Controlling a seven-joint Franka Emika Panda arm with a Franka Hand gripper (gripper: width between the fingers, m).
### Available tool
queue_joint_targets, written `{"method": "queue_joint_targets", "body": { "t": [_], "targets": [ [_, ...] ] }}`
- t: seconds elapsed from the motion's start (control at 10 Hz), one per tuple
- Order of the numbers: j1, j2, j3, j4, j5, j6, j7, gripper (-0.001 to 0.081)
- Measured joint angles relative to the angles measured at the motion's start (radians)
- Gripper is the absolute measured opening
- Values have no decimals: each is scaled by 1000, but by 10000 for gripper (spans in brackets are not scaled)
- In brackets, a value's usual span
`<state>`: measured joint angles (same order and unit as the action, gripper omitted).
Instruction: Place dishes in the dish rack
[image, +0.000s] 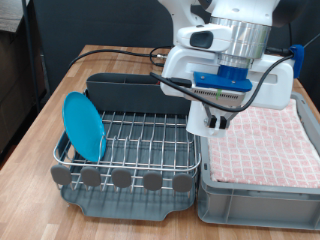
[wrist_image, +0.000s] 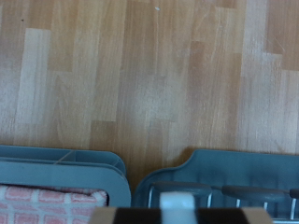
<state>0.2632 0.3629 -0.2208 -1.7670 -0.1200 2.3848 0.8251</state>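
The dish rack (image: 128, 184), a silver wire grid on a dark grey tray, stands at the exterior view's lower left. A round light-blue plate (image: 84, 126) stands on edge in the rack's left side. My gripper (image: 215, 124) hangs with its dark fingers pointing down over the rack's right edge, beside the grey bin. I see something white between the fingers there. In the wrist view a corner of the dish rack (wrist_image: 234, 173) shows, and a small white piece I cannot identify sits at the frame's edge.
A grey bin (image: 260, 192) lined with pink checked cloth (image: 262, 140) stands right of the rack, touching it; its rim (wrist_image: 65, 171) also shows in the wrist view. The rack's grey caddy (image: 125, 92) runs along its back. Wooden table (wrist_image: 149, 75) lies behind both.
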Motion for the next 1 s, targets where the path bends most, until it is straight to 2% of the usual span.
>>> {"method": "queue_joint_targets", "body": {
  "t": [0.2, 0.4, 0.7, 1.0],
  "targets": [
    [0, 1, -11, -7, -6, 24, 7, 71],
    [0, 2, -17, -29, -6, 85, 7, 71],
    [-10, 13, -15, -62, 21, 156, 1, 71],
    [-21, 34, -11, -73, 43, 211, -25, 71]
  ]
}}
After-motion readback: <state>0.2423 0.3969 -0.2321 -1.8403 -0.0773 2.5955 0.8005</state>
